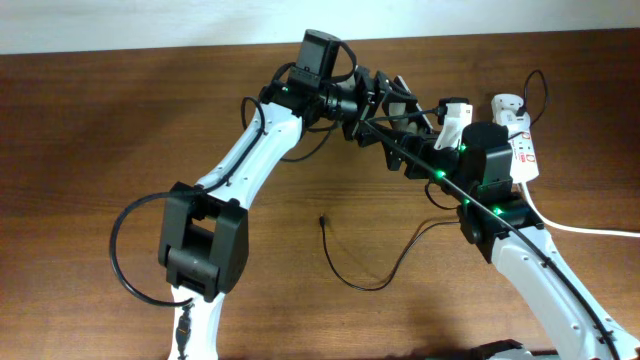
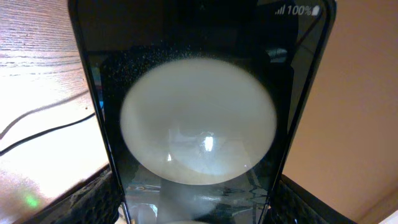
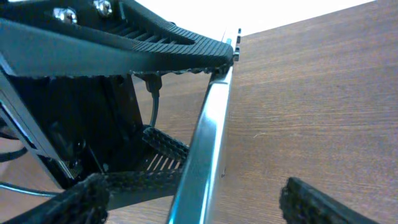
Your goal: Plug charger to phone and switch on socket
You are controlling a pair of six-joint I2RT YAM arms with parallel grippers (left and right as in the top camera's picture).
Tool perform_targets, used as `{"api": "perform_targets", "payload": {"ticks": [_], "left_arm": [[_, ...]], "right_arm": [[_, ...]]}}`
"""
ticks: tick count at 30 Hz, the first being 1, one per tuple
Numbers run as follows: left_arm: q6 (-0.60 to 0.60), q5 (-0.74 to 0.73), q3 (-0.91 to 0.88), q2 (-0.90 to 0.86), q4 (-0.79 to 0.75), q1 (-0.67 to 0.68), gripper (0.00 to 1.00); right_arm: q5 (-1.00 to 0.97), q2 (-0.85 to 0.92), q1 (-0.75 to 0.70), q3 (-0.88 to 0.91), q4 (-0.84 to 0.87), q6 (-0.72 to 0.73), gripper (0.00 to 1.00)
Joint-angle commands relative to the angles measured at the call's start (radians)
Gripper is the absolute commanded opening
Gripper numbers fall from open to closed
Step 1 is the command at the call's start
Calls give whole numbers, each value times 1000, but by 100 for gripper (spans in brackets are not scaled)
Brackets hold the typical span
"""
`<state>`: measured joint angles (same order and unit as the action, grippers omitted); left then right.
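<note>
Brown wooden table [image 1: 80, 120] — pale wall [image 1: 100, 20], perhaps — behind

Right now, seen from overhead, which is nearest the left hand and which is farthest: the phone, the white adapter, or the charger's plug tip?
1. Phone, held in the left hand.
2. Adapter, just to its right.
3. Plug tip, well off toward the front, slightly left.

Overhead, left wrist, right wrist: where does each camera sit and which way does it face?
Overhead: above the brown wooden table, looking down; left arm and right arm show.
Left wrist: behind the left pincer, facing the glossy black rectangular phone it grips; its pads at bottom.
Right wrist: behind the open right pincer, looking along the phone's edge; own fingertips below.
Shared: both wrist views show the phone.
</note>
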<state>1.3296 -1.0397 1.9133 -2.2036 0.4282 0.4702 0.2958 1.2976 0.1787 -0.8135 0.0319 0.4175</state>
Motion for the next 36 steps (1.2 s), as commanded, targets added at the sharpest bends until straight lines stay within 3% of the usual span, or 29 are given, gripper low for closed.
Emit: {"api": "perform_targets", "payload": {"ticks": [1,4,7,11,19,20,21,22,23,26,29,32,34,36], "left_arm": [[10,-10,23,-2,-9,6,0],[10,-10,23,-2,-9,6,0],[9,-9,23,-2,-9,12,0],[9,16,23,-2,-9,13,0],[9,20,23,-2,-8,13,2],[9,20,23,-2,-8,13,8],[9,21,23,-2,-8,13,29],[9,28,23,-2,-8,13,92],[9,44,23,-2,-7,13,99],[9,53,23,-2,-5,11,99],[0,29,23,-2,-5,-13,99],[-70,-77,23,-2,-5,-87,99],[-113,-114,23,-2,-5,-142,99],[-203,-124,23,-2,-5,-185,99]], "right_arm": [[10,3,7,-11,7,-11,82],[7,3,7,-11,11,-20,72],[6,3,7,-11,11,-21,54],[6,3,7,-11,10,-21,48],[6,3,7,-11,10,-20,17],[6,3,7,-11,10,-20,7],[6,3,7,-11,11,-20,4],[6,3,7,-11,11,-19,4],[6,3,7,-11,11,-19,4],[-15,3,4,-11,35,-16,4],[-159,3,3,-11,29,-16,4],[-188,3,-69,-11,2,22,4],[-104,3,-136,-11,-19,132,4],[105,3,-174,-11,29,272,4]]}}
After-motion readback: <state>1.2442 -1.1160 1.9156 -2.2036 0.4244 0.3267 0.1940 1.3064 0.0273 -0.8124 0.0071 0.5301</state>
